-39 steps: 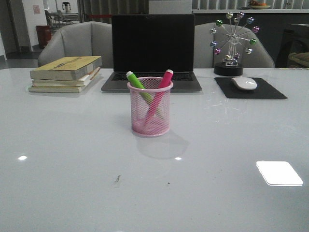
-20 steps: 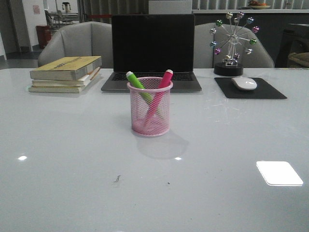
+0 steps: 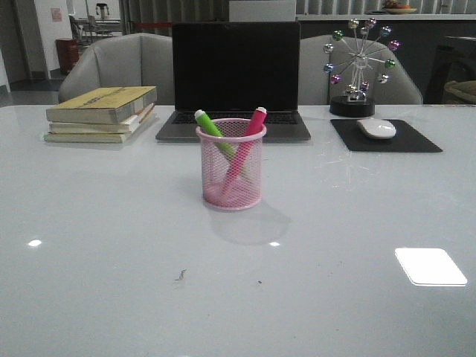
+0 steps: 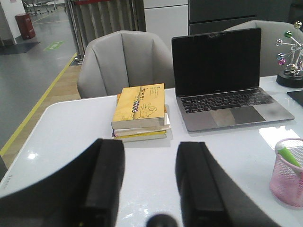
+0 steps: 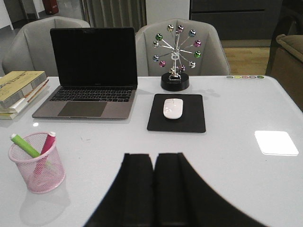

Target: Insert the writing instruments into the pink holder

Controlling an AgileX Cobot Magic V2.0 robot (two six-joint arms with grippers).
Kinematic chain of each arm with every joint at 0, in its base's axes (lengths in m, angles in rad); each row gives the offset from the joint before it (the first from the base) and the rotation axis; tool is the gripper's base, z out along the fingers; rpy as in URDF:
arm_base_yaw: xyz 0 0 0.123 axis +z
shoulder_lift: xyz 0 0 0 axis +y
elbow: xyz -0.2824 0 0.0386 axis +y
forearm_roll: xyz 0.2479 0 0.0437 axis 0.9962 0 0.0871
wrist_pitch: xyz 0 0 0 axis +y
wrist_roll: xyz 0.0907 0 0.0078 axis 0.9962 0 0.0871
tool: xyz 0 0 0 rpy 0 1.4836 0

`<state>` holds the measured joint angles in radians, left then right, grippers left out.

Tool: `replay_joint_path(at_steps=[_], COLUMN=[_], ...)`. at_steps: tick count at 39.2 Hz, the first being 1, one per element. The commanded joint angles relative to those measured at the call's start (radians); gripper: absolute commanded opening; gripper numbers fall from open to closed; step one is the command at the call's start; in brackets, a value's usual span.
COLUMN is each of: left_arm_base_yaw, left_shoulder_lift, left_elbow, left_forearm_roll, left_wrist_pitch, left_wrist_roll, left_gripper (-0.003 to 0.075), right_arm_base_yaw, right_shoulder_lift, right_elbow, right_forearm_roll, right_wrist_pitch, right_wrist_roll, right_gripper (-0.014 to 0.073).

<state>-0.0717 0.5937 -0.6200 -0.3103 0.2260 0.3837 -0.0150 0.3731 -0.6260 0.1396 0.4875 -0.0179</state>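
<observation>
The pink wire-mesh holder (image 3: 231, 165) stands upright at the table's middle, in front of the laptop. The green marker (image 3: 210, 125) and the magenta marker (image 3: 254, 123) lean crossed inside it, caps poking above the rim. The holder (image 5: 37, 163) with the green marker (image 5: 24, 145) and magenta marker (image 5: 47, 144) also shows in the right wrist view; the holder (image 4: 288, 166) and the green marker (image 4: 289, 156) sit at the edge of the left wrist view. My left gripper (image 4: 149, 149) is open and empty. My right gripper (image 5: 154, 160) is shut with nothing in it. Neither gripper appears in the front view.
A dark laptop (image 3: 235, 82) stands open behind the holder. A stack of books (image 3: 102, 112) lies at the back left. A mouse (image 3: 376, 128) on a black pad (image 3: 416, 141) and a ferris-wheel ornament (image 3: 357, 65) are at the back right. Grey chairs stand beyond the table.
</observation>
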Motion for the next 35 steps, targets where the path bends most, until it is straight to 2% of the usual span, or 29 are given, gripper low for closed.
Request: replay_joint_path(at_steps=[1, 8, 13, 19, 22, 27, 35], left_arm_base_yaw=[0.002, 0.002, 0.002, 0.002, 0.002, 0.002, 0.002], left_shoulder_lift=[-0.001, -0.001, -0.001, -0.001, -0.001, -0.001, -0.001], left_elbow=[-0.028, -0.028, -0.028, -0.028, -0.028, -0.028, -0.028], left_forearm_roll=[-0.007, -0.007, -0.007, -0.007, -0.007, -0.007, -0.007], left_wrist_pitch=[-0.082, -0.082, -0.082, -0.082, -0.082, -0.082, -0.082], left_wrist_roll=[-0.001, -0.001, -0.001, -0.001, -0.001, -0.001, -0.001], left_gripper=[0.0330, 0.0330, 0.0330, 0.0330, 0.0330, 0.0330, 0.0330], right_arm_base_yaw=[0.003, 0.003, 0.003, 0.003, 0.003, 0.003, 0.003], right_shoulder_lift=[0.005, 0.005, 0.000, -0.017, -0.026, -0.064, -0.153], right_elbow=[-0.028, -0.028, -0.027, -0.026, -0.013, 0.078, 0.321], right_forearm_roll=[0.005, 0.005, -0.046, -0.157, -0.184, -0.199, -0.190], right_wrist_pitch=[-0.089, -0.104, -0.111, -0.130, -0.158, -0.240, -0.406], right_wrist_roll=[-0.007, -0.007, 0.001, 0.168, 0.184, 0.183, 0.183], right_gripper=[0.0056, 0.0056, 0.0056, 0.0056, 0.0056, 0.0056, 0.0056])
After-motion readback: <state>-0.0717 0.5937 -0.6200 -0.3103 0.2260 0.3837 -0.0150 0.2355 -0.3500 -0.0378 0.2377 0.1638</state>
